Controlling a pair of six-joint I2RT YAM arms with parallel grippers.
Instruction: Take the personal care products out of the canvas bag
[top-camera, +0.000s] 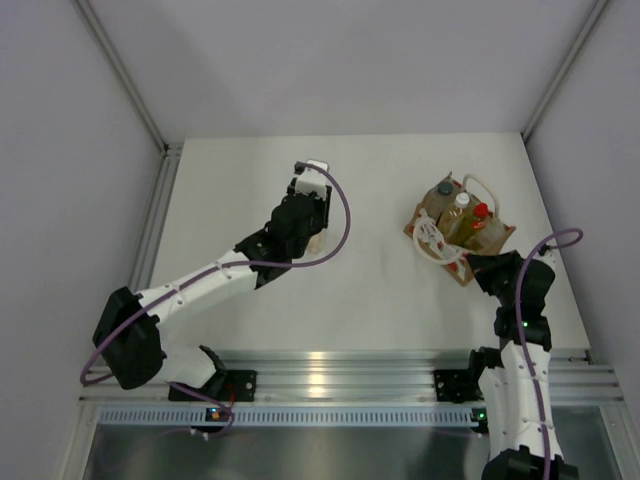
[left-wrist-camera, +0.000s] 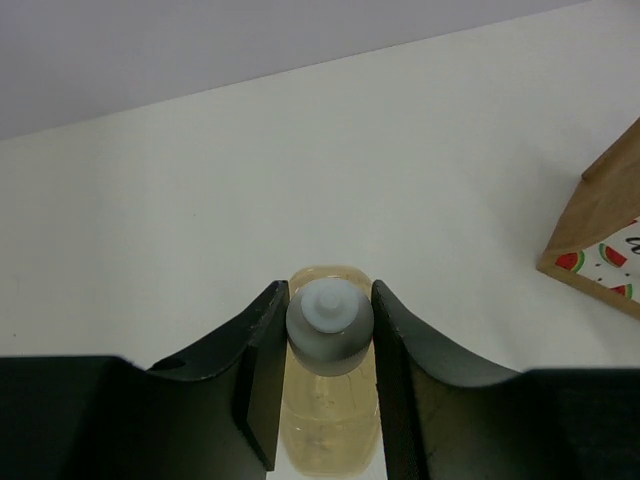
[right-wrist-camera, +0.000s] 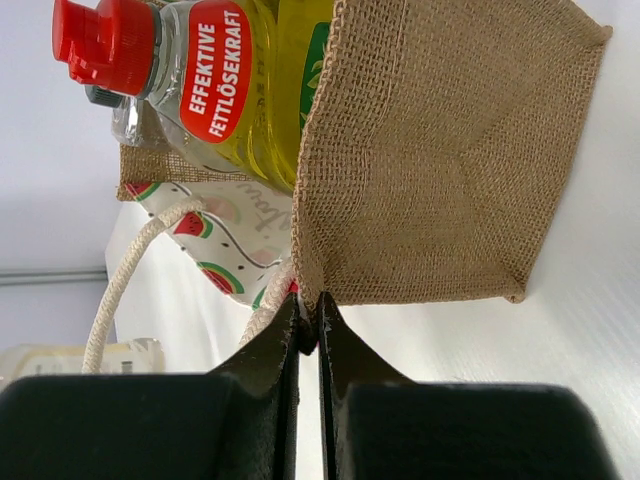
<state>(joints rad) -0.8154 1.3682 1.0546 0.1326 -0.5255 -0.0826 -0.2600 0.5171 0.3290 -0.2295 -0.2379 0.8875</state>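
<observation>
The worktop (top-camera: 380, 290) carries the bag (right-wrist-camera: 440, 170) at its right side, near the right arm. The bag stands upright and open, with its rope handle (right-wrist-camera: 130, 280) hanging over the near edge.

Three bottles stand in it:
- a yellow bottle (right-wrist-camera: 240, 90) with a red cap
- a white-capped bottle (top-camera: 461, 201)
- a grey-capped bottle (top-camera: 445, 188)

All three show above the rim, so that part of the job is not yet done.

The fourth, an amber bottle (left-wrist-camera: 330, 420) with a white cap, is out of the bag. It is at the middle of the worktop, well apart from the bag, upright and clamped at the neck between the fingers of the left end effector (left-wrist-camera: 329, 310). Whether its base touches the worktop I cannot tell, so it may or may not be set down.

The right end effector (right-wrist-camera: 308, 318) is pinched closed on the bag's near edge at a corner. It is apparently steadying the bag, not taking a bottle.

By my reckoning the task is about a quarter done. One bottle is out and not yet let go, and three are left to lift out. The yellow one is the tallest of these and the nearest to the right arm.
</observation>
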